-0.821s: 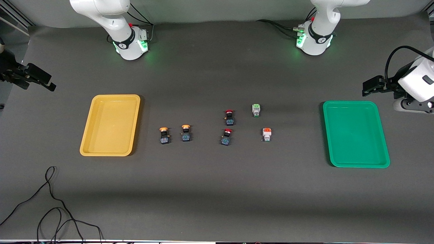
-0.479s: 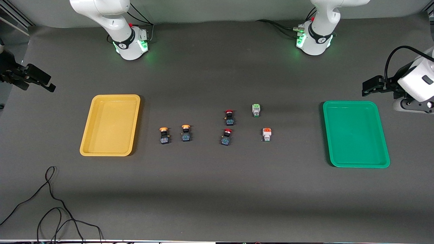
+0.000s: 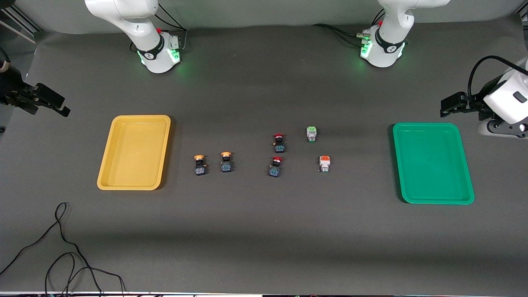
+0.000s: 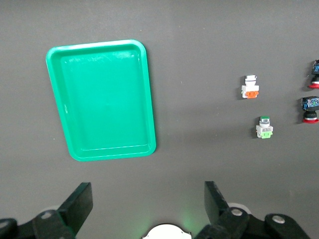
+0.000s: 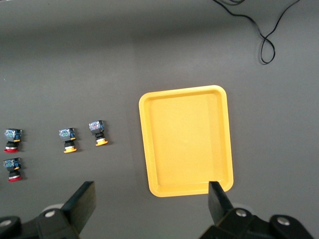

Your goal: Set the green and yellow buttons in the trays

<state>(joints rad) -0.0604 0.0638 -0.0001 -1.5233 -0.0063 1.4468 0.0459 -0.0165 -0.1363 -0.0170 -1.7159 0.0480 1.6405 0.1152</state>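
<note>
Glossy plastic green tray (image 3: 433, 198), matt grey table (image 3: 264, 239)

Arm shells: glossy white, rounded, with black joint rings.
Bases: white domes glowing green at the collar, black cables plugged in at the side.
Left pincer (image 3: 450, 106): black fingers, white wrist, looping black cable.
Right pincer (image 3: 51, 104): black, blocky fingers.
Wrist views: matt black wedge fingers (image 4: 79, 205), silver screws.

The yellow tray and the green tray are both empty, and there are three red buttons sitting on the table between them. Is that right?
Almost. Both the yellow tray and the green tray are empty, but the front view shows only two red buttons between them, not three. The other four buttons there have yellow-orange, light green or orange tops.
</note>
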